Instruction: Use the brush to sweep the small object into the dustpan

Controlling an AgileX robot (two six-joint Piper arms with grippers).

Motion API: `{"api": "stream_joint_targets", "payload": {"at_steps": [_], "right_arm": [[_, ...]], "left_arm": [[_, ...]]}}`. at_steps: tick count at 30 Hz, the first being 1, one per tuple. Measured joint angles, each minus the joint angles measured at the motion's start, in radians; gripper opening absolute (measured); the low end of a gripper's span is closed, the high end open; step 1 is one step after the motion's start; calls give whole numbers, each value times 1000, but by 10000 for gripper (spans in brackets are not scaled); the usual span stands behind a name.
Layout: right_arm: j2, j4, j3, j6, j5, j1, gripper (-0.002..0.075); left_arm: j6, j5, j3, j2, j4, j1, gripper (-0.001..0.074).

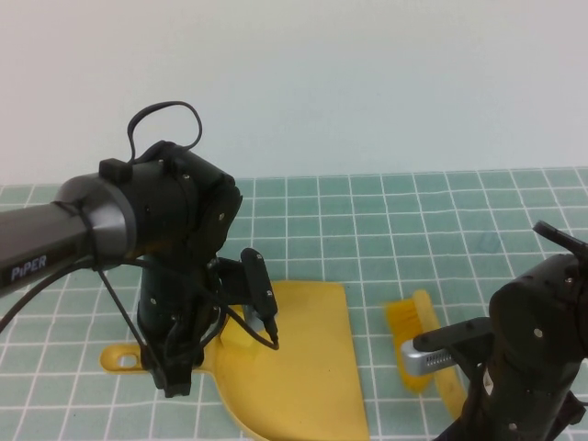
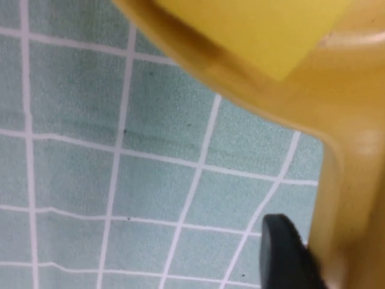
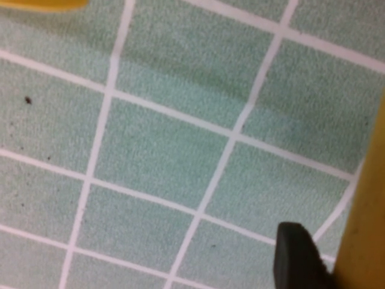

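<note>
The mustard-yellow dustpan (image 1: 312,377) lies flat near the table's front, its handle pointing left and ending in a hang hole. The small object (image 1: 241,333), a pale-yellow cube, rests inside the scoop by the handle's root; the left wrist view shows it (image 2: 252,30) from close up. My left gripper (image 1: 176,375) is down at the dustpan handle (image 2: 352,180), which runs right beside it. The brush (image 1: 412,323) lies to the right of the dustpan with its bristles toward the left. My right gripper (image 1: 466,397) sits low at the brush handle (image 3: 368,198).
A green mat with a white grid (image 1: 423,230) covers the table. The left arm's dark body (image 1: 175,220) looms over the dustpan's handle side. The right arm's body (image 1: 537,349) covers the near end of the brush.
</note>
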Motion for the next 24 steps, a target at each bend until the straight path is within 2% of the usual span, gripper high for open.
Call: {"api": "stream_joint_targets", "payload": {"at_steps": [7,10,12,18,20,22,24], "right_arm": [[0,0,0,2,8,0,242],[0,2,0,2,11,0,258],[0,2,0,2,11,0,299],[0,4,0,2,13,0,517],[0,6,0,2,16,0,548],[0,5,0,2,16,0,554],[-2,5,0,-12,18,0,526]], "left_arm": [[-47,0,0,0,-71,0,447],[-49,0,0,0,-78,0,473],[-64,0,0,0,-78,0,480],[-189,0,0,-2,-101,0,482],[-224,0,0,-2,-117,0,468],[-269,0,0,-2,-129,0,420],[-301,0,0,-13,-147,0,327]]}}
